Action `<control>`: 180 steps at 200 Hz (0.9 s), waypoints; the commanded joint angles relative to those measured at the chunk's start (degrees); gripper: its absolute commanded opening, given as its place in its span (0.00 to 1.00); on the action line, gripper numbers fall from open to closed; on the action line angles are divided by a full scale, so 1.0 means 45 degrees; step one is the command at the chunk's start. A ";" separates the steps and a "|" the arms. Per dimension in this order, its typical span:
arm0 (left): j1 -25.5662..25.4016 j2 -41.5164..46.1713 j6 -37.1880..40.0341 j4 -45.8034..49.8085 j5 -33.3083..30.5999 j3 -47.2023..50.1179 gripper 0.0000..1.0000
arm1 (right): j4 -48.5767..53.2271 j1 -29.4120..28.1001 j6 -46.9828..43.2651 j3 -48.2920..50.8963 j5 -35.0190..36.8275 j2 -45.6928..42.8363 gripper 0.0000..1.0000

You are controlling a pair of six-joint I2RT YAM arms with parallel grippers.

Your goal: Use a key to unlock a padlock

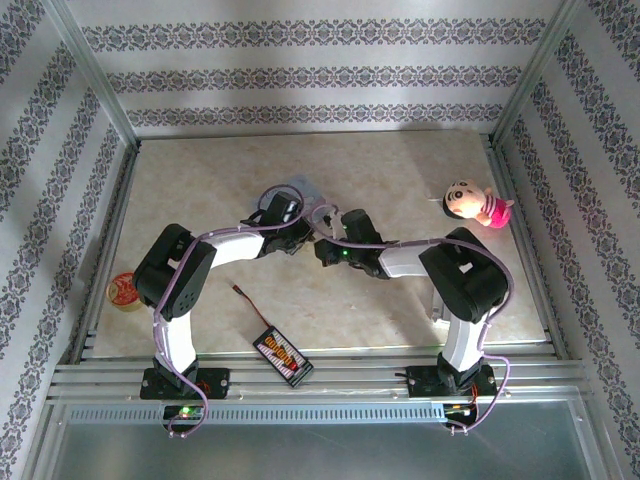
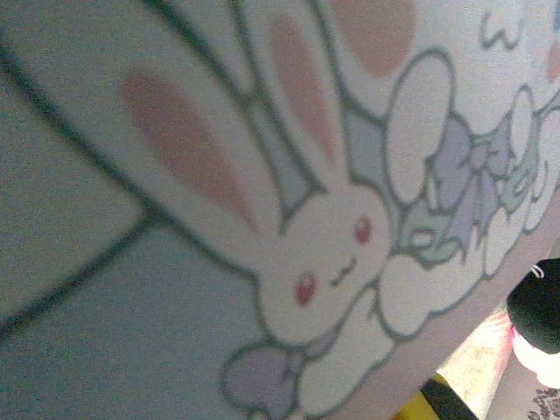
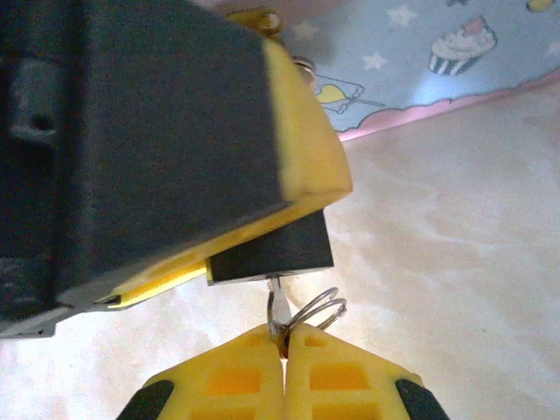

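In the right wrist view the padlock point(image 3: 271, 252), a small black block, hangs above the table, pressed against the yellow pad of a left finger point(image 3: 302, 157). My right gripper point(image 3: 284, 348) is shut on the key point(image 3: 279, 306). The key's thin silvery blade points up into the padlock's underside, and its wire ring point(image 3: 322, 306) sticks out to the right. From the top view the left gripper point(image 1: 298, 232) and right gripper point(image 1: 325, 252) meet at mid-table, and the lock and key are too small to make out there.
The light-blue cartoon tin point(image 1: 300, 188) lies just behind the grippers, its bunny lid point(image 2: 175, 306) close under the left wrist camera and its edge point(image 3: 437, 70) behind the padlock. A doll point(image 1: 475, 205) lies at the right, a black battery pack with wires point(image 1: 282, 355) in front, a round tin point(image 1: 123, 290) at the left.
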State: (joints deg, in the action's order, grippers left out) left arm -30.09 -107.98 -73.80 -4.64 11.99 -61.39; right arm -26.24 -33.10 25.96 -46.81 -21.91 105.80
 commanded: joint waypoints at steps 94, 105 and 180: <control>0.0001 0.0631 -0.0278 0.0114 0.0988 0.0910 0.03 | -1.1824 0.2199 1.0618 0.1593 -0.4285 0.3308 0.00; -0.0002 0.0700 -0.0276 0.0102 0.1014 0.0987 0.05 | -1.1813 0.2220 1.0638 0.1851 -0.4115 0.3091 0.00; -0.0004 0.1820 -0.0457 0.0072 0.1087 0.1968 0.50 | -1.1806 0.1686 1.0437 0.3853 -0.3171 0.2481 0.00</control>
State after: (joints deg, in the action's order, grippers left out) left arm -29.67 -102.59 -74.72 -7.55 15.73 -54.52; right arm -76.62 -24.29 73.80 -31.97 -39.24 118.52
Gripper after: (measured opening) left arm 0.440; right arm 0.050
